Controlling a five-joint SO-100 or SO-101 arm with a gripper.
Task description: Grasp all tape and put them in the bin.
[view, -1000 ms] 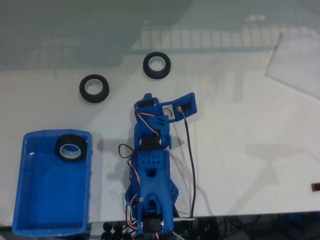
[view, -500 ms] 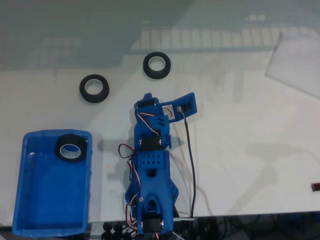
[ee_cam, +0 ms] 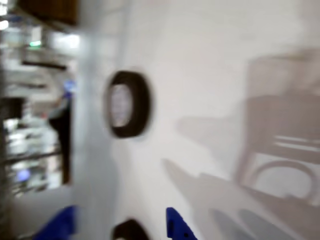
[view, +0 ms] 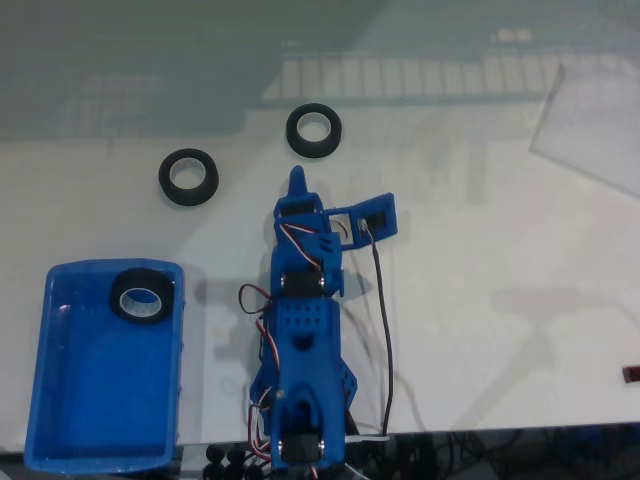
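Since the earlier frames the arm has shifted: its fingertip now juts forward toward the far rolls, where before the head sat tucked back; rolls and bin unmoved. Gripper [view: 297, 185]: empty, well short of any roll; the fingers are apart; whether they are still moving cannot be told, as the fixed view shows a single blue tip and the wrist view is blurred. Tape, count three, black rings with pale cores. One roll in bin [view: 140, 296], lying flat at the far end of the tray. One left roll [view: 188, 177] on the white table [view: 480, 260], apart from the arm. One far roll [view: 313, 131], nearest the fingertip and roughly ahead of it; likely the ring seen in the wrist view [ee_cam: 126, 104]. Bin [view: 70, 400], count one, blue tray, to the left of the arm base in the fixed view. Task judged one-third complete. Risks: a fast reach, as the motion blur suggests, could strike the far roll and push it away; a finger landing on the rim rather than through the core could flip the ring.
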